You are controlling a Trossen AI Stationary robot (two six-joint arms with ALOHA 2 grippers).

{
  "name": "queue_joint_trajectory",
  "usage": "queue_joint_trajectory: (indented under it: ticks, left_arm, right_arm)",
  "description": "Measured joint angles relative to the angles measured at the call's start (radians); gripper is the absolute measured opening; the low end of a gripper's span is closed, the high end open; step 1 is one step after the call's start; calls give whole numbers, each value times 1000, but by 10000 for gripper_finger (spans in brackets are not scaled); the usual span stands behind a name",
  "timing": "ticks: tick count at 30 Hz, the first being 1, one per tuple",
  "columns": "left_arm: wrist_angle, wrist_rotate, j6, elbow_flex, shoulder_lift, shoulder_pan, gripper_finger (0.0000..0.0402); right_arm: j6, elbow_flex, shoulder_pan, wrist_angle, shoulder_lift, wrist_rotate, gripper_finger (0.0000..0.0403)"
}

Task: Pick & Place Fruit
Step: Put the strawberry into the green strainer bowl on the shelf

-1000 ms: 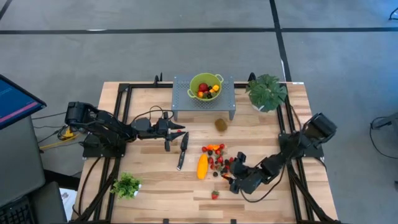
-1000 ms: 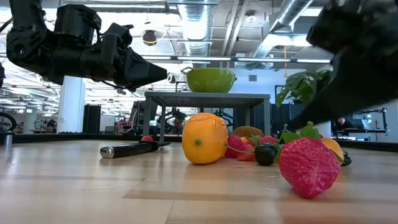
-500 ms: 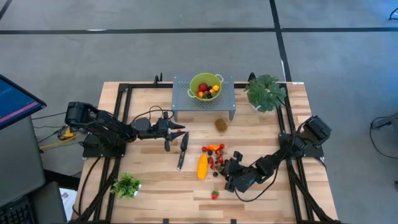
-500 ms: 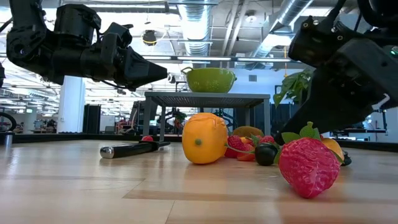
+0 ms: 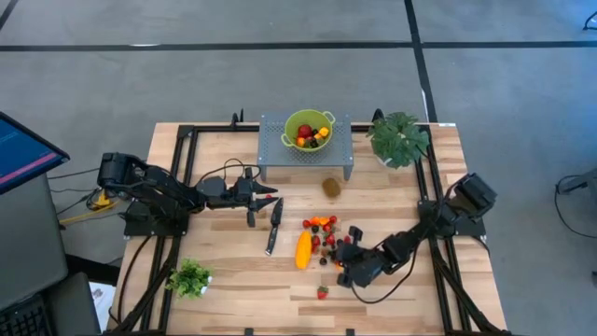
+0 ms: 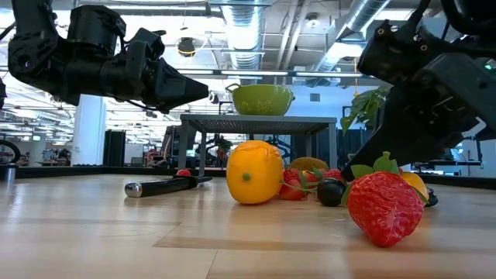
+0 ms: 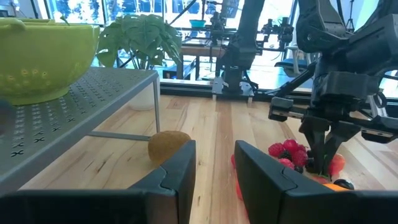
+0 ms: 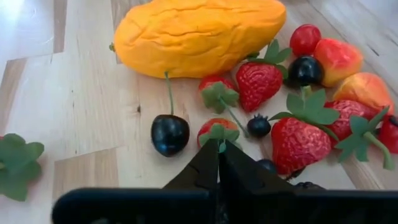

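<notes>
High view is showing the right hand [image 5: 348, 273] sitting among small fruit pieces [image 5: 325, 235] near the wooden desk's [image 5: 233, 280] front edge. Right wrist view is showing its fingers [image 8: 217, 163] pressing together at a small strawberry's [image 8: 215, 129] green stem, beside the wrinkled yellow-orange fruit [image 8: 198, 34].

The bowl [image 5: 308, 129] sits on the rack [image 5: 276, 147] — fruit [image 5: 325, 241] lies scattered before it. The knife [image 5: 272, 225] lies left of the fruit.
</notes>
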Motion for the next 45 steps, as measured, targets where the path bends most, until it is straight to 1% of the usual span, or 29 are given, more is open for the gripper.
queue_joint_trajectory:
  ticks: [4,8,11,16,21,27,30,32,36,41,45]
  left_arm:
    - [0,0,0,0,0,0,106]
    - [0,0,0,0,0,0,106]
    - [0,1,0,0,0,0,106]
    - [0,1,0,0,0,0,106]
    - [0,5,0,0,0,0,106]
    - [0,4,0,0,0,0,106]
    - [0,4,0,0,0,0,106]
    - [0,4,0,0,0,0,106]
    - [0,3,0,0,0,0,106]
    - [0,0,0,0,0,0,106]
    - [0,0,0,0,0,0,106]
  right_arm:
    - [0,0,-13,4,0,-26,2]
    - [-2,0,-17,9,-2,-30,1]
    - [-24,-1,-17,8,-41,-29,1]
    - [-153,-1,-24,22,-167,-16,1]
    - [-326,0,-87,57,-291,-11,0]
    - [-552,0,-223,135,-405,-62,0]
    - [-628,0,-309,177,-454,-93,0]
    - [-660,0,-373,207,-476,-134,0]
    - [-691,0,-513,264,-498,-214,0]
    - [-691,0,-682,311,-478,-273,0]
    - [-669,0,-784,333,-452,-296,0]
